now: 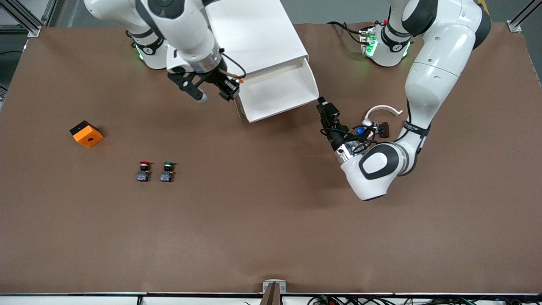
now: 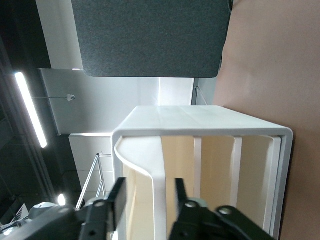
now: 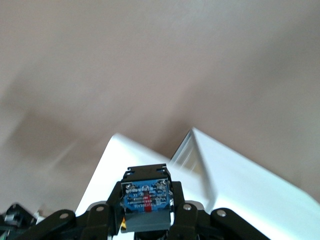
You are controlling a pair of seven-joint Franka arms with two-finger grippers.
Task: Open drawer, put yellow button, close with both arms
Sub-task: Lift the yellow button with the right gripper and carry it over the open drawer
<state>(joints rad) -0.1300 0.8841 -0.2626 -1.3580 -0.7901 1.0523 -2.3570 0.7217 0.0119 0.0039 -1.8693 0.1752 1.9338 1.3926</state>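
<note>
The white cabinet [image 1: 254, 29] stands at the robots' edge of the table. Its top drawer [image 1: 281, 111] is pulled out, and its white tray shows nothing inside. My right gripper [image 1: 228, 90] is shut on the yellow button [image 1: 233, 84] and holds it over the drawer's corner toward the right arm's end. The right wrist view shows the button's blue-grey body [image 3: 146, 199] between the fingers, above the white drawer [image 3: 240, 185]. My left gripper [image 1: 323, 103] is at the drawer's front corner toward the left arm's end. It is open [image 2: 148, 197] and straddles the drawer's front panel [image 2: 157, 165].
A red-capped button [image 1: 144, 170] and a green-capped button [image 1: 167, 170] stand side by side nearer the front camera, toward the right arm's end. An orange block [image 1: 87, 134] lies closer to that end. Three lower cream drawer fronts [image 2: 215, 170] are shut.
</note>
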